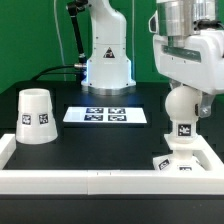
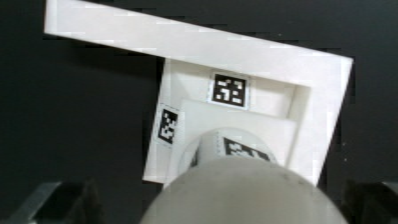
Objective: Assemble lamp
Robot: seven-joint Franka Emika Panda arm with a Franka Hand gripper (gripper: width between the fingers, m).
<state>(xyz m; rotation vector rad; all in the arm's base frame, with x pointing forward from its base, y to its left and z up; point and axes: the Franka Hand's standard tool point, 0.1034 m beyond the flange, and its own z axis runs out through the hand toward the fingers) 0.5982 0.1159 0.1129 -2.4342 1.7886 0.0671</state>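
The ball-shaped bulb [image 1: 181, 110] is white with a tag on its neck. My gripper [image 1: 184, 94] is open around its upper part and it stands upright on the small square base [image 1: 181, 160]. The neck reaches the base; I cannot tell whether it is seated. The base sits in the near corner at the exterior view's right. In the wrist view the bulb [image 2: 240, 185] fills the foreground between my dark fingers [image 2: 43, 204], with the tagged base [image 2: 228, 100] behind it. The tapered shade [image 1: 37, 115] stands wide end down at the exterior view's left.
A low white wall [image 1: 90, 180] runs along the near edge and both sides of the black table; its corner shows in the wrist view [image 2: 160, 40]. The marker board [image 1: 105, 116] lies at the middle. The arm's white pedestal [image 1: 107, 60] stands at the back.
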